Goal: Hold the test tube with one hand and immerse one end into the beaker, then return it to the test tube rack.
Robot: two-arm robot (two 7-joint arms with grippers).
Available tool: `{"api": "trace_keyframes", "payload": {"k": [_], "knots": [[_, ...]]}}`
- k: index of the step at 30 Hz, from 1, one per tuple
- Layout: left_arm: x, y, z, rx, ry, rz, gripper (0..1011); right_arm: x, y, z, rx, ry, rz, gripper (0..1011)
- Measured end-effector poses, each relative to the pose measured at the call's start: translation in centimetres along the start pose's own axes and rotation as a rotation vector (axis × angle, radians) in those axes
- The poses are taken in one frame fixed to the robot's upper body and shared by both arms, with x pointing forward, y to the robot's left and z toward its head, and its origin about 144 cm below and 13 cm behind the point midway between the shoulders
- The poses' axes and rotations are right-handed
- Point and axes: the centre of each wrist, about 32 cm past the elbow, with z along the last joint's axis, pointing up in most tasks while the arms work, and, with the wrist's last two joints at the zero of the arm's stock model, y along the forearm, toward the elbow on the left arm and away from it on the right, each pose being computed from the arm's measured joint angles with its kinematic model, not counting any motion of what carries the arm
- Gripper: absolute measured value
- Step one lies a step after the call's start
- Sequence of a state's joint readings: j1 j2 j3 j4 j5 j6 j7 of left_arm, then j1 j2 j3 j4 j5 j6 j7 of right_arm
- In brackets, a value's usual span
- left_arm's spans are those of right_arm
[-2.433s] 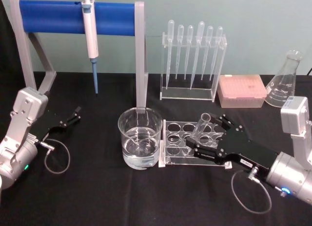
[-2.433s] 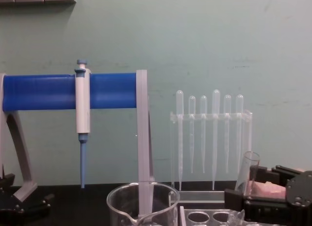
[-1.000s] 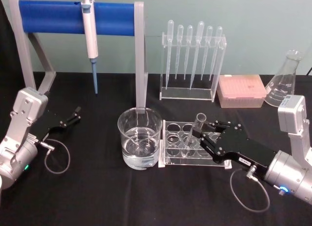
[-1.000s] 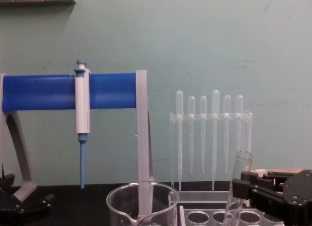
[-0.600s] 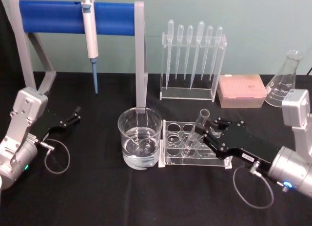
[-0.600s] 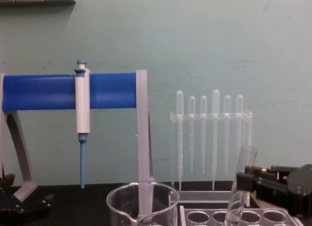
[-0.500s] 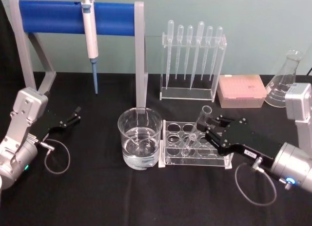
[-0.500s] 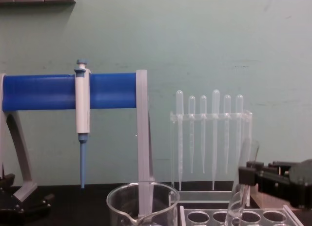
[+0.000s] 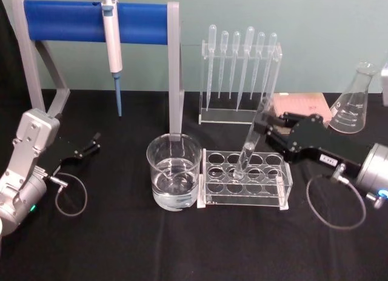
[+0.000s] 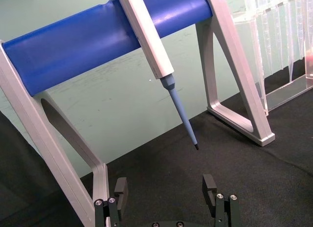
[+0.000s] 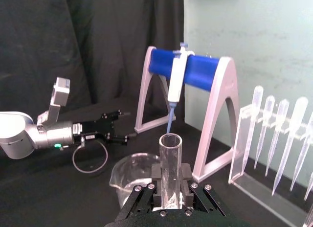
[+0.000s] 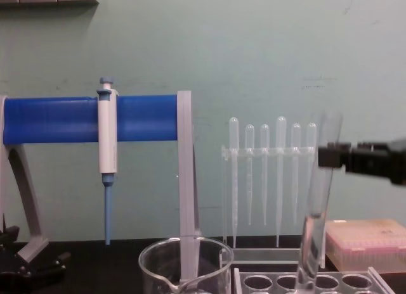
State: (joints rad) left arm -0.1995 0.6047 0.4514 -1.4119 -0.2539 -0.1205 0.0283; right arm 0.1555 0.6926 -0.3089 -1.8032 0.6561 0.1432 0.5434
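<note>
The test tube [image 9: 248, 149] is a long clear glass tube, tilted, with its open rim up and its round end still down among the holes of the clear rack [image 9: 271, 195]. My right gripper [image 9: 267, 127] is shut on the tube's upper part, as the right wrist view shows at the right gripper [image 11: 171, 182] around the tube [image 11: 170, 161]. From the side, the tube [image 12: 315, 218] hangs from the gripper [image 12: 327, 156] with its lower end still in the rack. The beaker [image 9: 159, 163] holds water just left of the rack. My left gripper [image 9: 94, 142] rests open at the far left, its fingers [image 10: 209, 185] spread.
A blue-barred stand [image 9: 73, 20] with a white-and-blue pipettor [image 9: 111, 36] stands at the back left. A pipette rack [image 9: 239, 69], a pink tip box [image 9: 303, 105] and a conical flask [image 9: 354, 102] line the back right. The beaker [image 12: 184, 262] sits close to the rack.
My right gripper has risen and drawn back with the test tube, pulling it most of the way up out of the rack. The left arm has not moved.
</note>
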Motion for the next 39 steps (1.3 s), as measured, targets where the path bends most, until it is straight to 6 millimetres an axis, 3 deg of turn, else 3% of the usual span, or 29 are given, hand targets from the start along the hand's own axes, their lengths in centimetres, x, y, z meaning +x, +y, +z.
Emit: {"api": "trace_keyframes", "payload": {"k": [11, 17, 39], "knots": [[0.0, 0.0, 0.0, 0.000, 0.000, 0.000, 1000, 0.9, 0.1, 4.1, -0.032, -0.089, 0.026, 241], [0.0, 0.0, 0.0, 0.000, 0.000, 0.000, 1000, 1.0, 0.5, 5.4, -0.076, -0.109, 0.049, 241], [0.0, 0.0, 0.0, 0.000, 0.000, 0.000, 1000, 1.0, 0.5, 5.8, -0.096, -0.090, 0.033, 241]]}}
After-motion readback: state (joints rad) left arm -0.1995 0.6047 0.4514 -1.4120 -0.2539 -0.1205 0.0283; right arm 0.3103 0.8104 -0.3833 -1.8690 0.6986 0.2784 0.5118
